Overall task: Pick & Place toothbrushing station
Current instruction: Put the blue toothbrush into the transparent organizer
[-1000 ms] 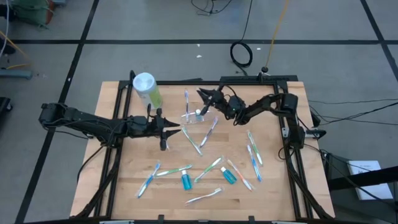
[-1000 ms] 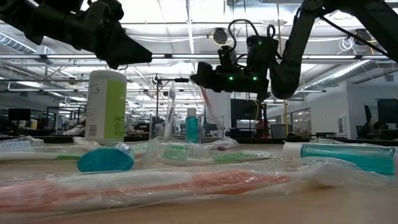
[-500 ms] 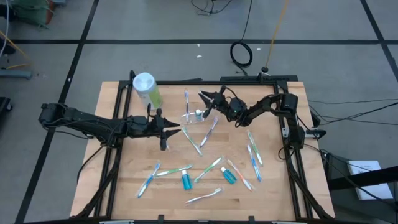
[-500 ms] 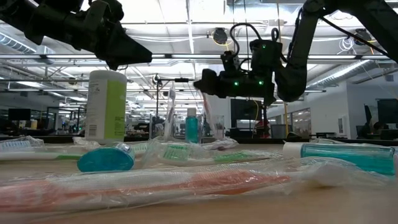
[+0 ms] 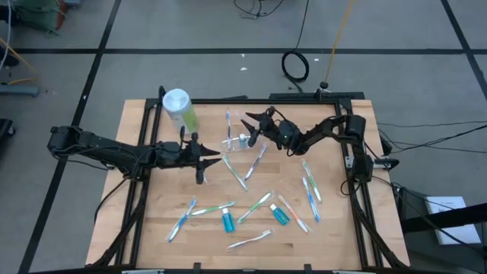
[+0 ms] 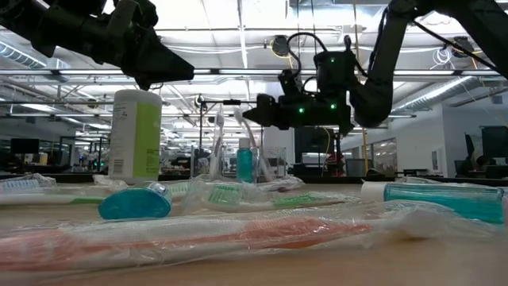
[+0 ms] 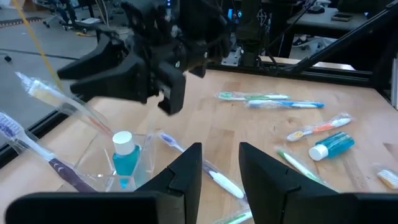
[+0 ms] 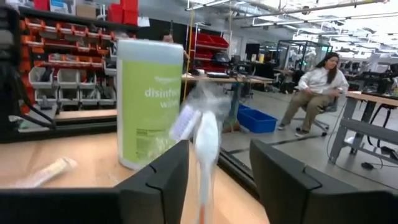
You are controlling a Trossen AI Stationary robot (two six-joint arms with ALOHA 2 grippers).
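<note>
We're just done inserting: right gripper (image 5: 251,126) has released a wrapped toothbrush (image 8: 205,146) into the holder (image 5: 237,141) near the table's (image 5: 137,228) far edge. Left gripper (image 5: 211,161) idles mid-table, fingers apart.

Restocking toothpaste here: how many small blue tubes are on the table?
3. One tube stands in the clear holder; a second tube and third tube lie flat, away from it. Wrappers may hide more.
</note>
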